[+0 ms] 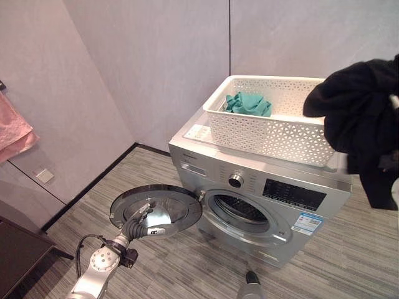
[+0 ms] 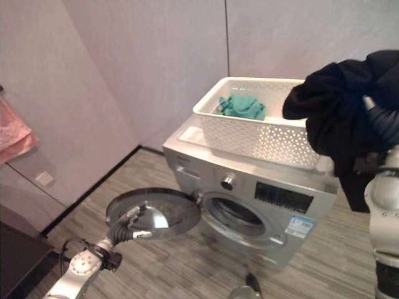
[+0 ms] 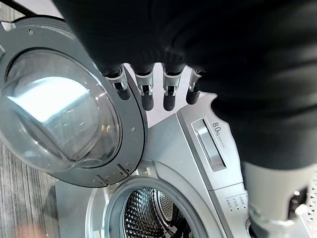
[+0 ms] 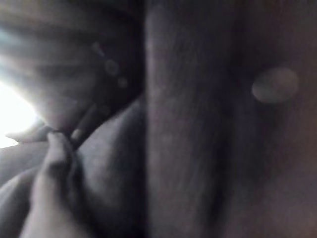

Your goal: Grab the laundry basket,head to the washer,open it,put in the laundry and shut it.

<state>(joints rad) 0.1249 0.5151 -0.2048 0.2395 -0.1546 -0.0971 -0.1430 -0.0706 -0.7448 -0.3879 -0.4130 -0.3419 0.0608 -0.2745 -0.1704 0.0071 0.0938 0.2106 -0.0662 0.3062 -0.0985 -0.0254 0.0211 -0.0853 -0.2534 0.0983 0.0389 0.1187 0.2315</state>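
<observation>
- The washer (image 1: 262, 187) door (image 1: 156, 208) is swung wide open, glass facing up, with the drum opening (image 1: 240, 208) clear at about 3 o'clock from it.
- The left hand (image 1: 144, 222) hovers over the door's inner face, down at 7 o'clock in the head view. In its wrist view the fingers (image 3: 143, 94) look pretty much straight and relaxed, held clear of the door rim and not wrapped around anything.
- The black garment (image 1: 361, 118) hangs up at 3 o'clock in the head view, bunched at the top and drooping down past the washer's right edge. Its long axis is roughly vertical.
- The right arm runs up into that cloth, and the right wrist view is just dark fabric (image 4: 198, 148) right up against the lens. I honestly can't tell what the right hand is doing under there. My guess is it's carrying the garment.
- Key relation: the drum opening lies at about 8 o'clock from the hanging garment, lower and towards the middle. The right arm is the near one for the drop-in, while the left one's way over by the door.
- Count: one white laundry basket (image 1: 274, 134) on top of the washer, one teal cloth (image 1: 248, 103) left inside it at its far-left corner, one black garment in the air, and one pink cloth (image 1: 14, 132) hanging at 9 o'clock on the wall.
</observation>
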